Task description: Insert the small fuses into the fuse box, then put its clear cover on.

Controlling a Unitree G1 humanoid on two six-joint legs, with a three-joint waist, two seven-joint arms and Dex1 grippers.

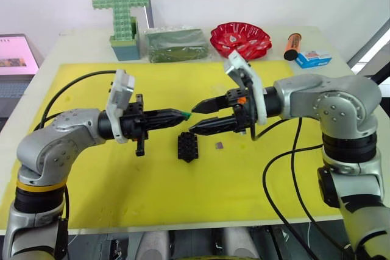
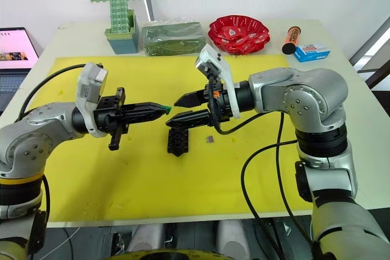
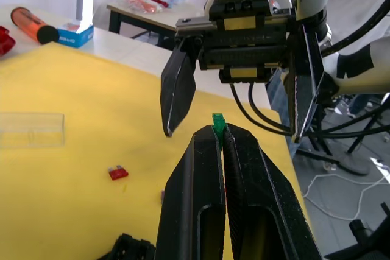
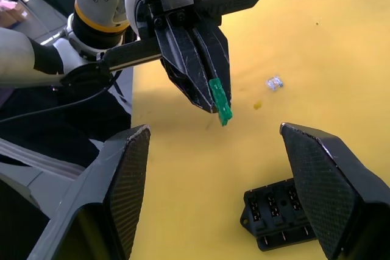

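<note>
My left gripper is shut on a green fuse, held level above the yellow mat. The fuse pokes out of the left gripper's tips. My right gripper faces it tip to tip, open, with one finger above and one below the green fuse, not touching it. The black fuse box lies on the mat just below both grippers. A purple-grey fuse lies right of the box. A red fuse, a pale grey fuse and the clear cover also lie on the mat.
Along the table's far edge stand a green block cross, a clear-wrapped green packet, a red bowl, an orange tube and a blue box. A laptop sits off the left side.
</note>
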